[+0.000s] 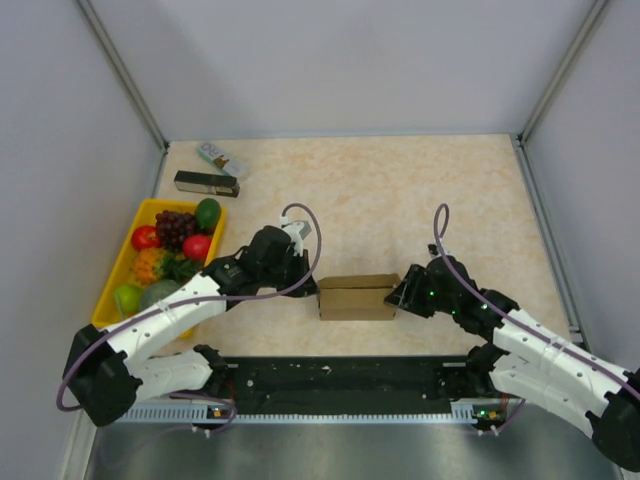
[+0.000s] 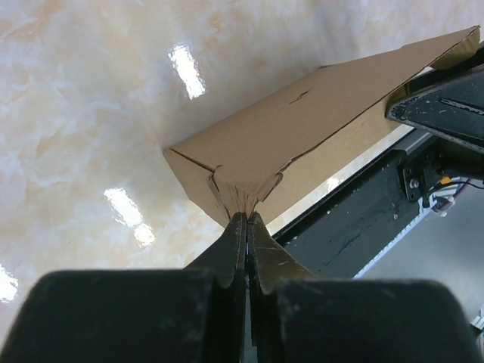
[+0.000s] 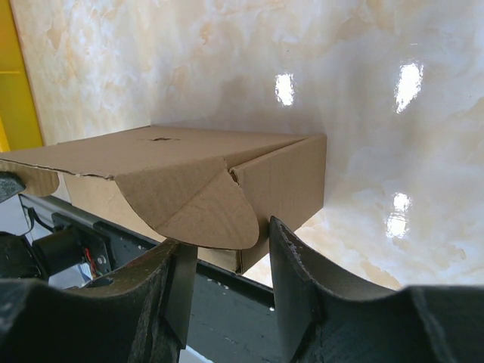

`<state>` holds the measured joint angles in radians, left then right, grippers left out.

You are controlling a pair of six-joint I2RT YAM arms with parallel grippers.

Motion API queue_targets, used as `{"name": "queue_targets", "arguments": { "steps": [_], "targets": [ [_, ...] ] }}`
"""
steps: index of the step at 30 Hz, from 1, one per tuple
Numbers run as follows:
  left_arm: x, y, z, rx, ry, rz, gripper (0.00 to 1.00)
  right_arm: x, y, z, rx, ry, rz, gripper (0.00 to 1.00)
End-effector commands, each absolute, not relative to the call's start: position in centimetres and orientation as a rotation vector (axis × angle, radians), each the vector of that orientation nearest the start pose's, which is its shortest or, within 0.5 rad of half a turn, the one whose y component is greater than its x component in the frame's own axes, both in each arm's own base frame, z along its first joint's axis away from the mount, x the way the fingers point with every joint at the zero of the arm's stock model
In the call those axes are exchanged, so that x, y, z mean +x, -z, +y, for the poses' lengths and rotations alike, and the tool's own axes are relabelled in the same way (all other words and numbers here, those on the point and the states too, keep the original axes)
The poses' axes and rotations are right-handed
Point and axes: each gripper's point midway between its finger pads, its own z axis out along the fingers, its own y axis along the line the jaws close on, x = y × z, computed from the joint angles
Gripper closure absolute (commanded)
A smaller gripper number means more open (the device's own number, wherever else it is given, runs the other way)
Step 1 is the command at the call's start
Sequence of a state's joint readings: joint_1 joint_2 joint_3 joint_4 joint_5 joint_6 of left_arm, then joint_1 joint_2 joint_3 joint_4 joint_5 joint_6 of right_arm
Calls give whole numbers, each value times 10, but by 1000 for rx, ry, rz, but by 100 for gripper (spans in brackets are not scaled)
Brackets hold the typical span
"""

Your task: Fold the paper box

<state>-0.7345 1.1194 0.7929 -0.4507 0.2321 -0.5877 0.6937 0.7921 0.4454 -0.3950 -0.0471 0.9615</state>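
A: Where is the paper box [image 1: 357, 297] found?

B: It is set on the marbled table [image 1: 420, 200], near the front edge, just behind the black rail [image 1: 340, 375] and between the two grippers. It is seen as a brown carton lying flat, its long side running left to right.

A: How is the left gripper [image 2: 246, 221] held?

B: It is pressed tight on a crumpled tab [image 2: 243, 198] at the box's left end. The cardboard is pinched between the fingers [image 2: 227, 253], and no gap is seen.

A: And the right gripper [image 3: 227, 240]?

B: It is placed at the box's right end with its jaws parted. A rounded end flap [image 3: 200, 200] is seen just above the fingertips. Whether it is touched cannot be told, but the box's corner is clamped.

A: What else is seen?

B: A yellow tray [image 1: 113, 278] filled with fruit [image 1: 197, 247] is set at the table's left edge, well apart from the carton. A slim black box [image 1: 206, 183] and a white packet [image 1: 222, 158] are laid beyond it, near the far left corner.
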Motion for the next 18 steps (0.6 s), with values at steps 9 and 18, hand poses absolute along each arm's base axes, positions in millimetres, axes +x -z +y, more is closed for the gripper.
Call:
{"name": "queue_targets", "arguments": {
  "steps": [9, 18],
  "targets": [
    [183, -134, -252, 159, 917, 2424, 100, 163, -82, 189, 278, -796, 2489, 60],
    [184, -127, -245, 108, 859, 2422, 100, 162, -82, 189, 276, -794, 2492, 60]
  ]
}}
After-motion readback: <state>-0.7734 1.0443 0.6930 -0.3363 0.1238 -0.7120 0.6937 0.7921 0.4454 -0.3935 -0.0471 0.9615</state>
